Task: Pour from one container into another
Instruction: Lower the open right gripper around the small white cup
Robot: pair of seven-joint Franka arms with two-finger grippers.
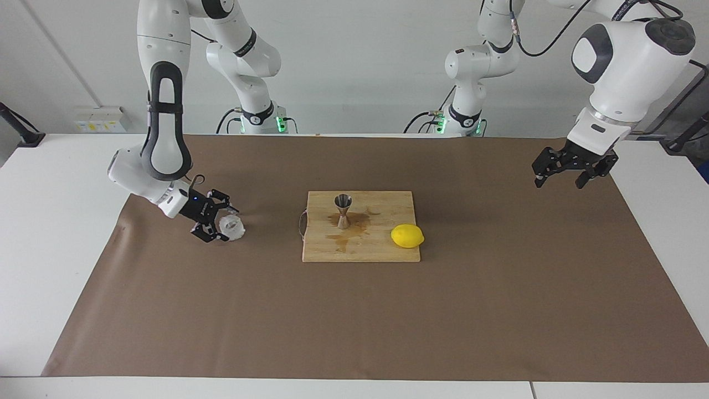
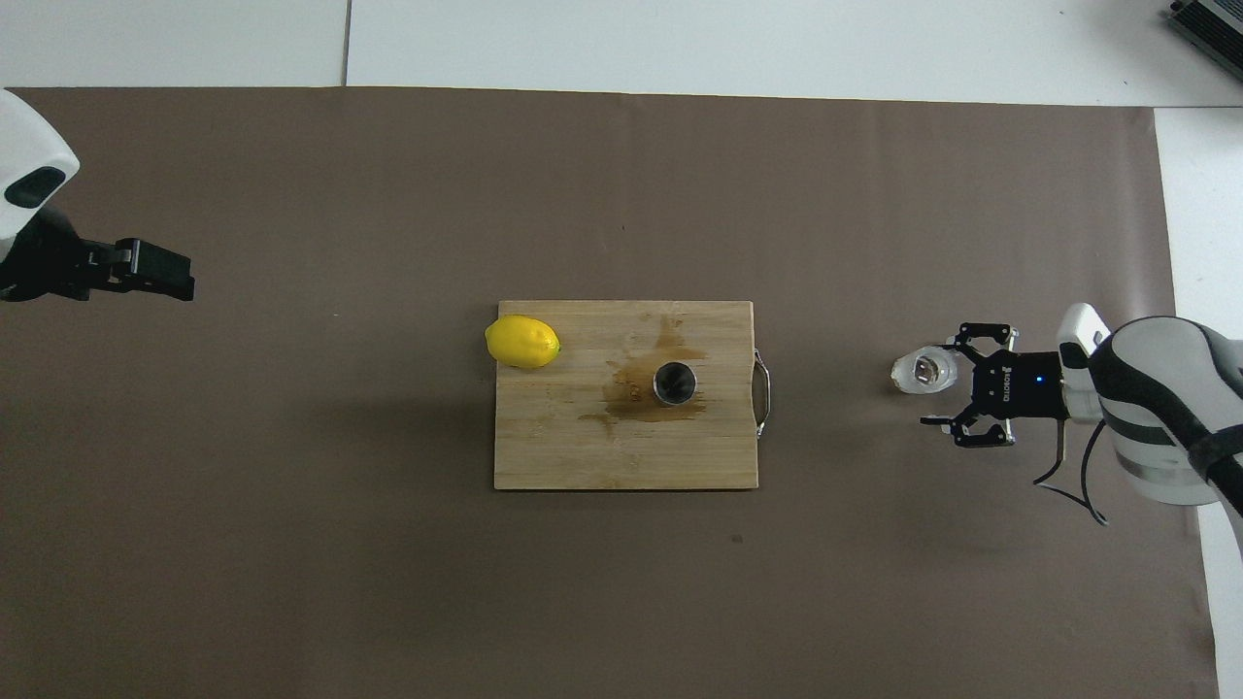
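Right gripper (image 1: 217,224) fingers spread beside tumbler (image 1: 230,227); left gripper (image 1: 570,169) spread, aloft; legible writing: ROBOTIQ, on right gripper.

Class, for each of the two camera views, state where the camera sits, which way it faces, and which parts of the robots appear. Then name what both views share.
Facing view: high across the table, looking at most of both arms, right gripper, left gripper.
Overhead view: above the robots' end, looking steeply down; only grippers and wrists show.
Shared: bumpy clear tumbler, steel hourglass jigger, yellow lemon, stained wooden cutting board, mirrored end for end.
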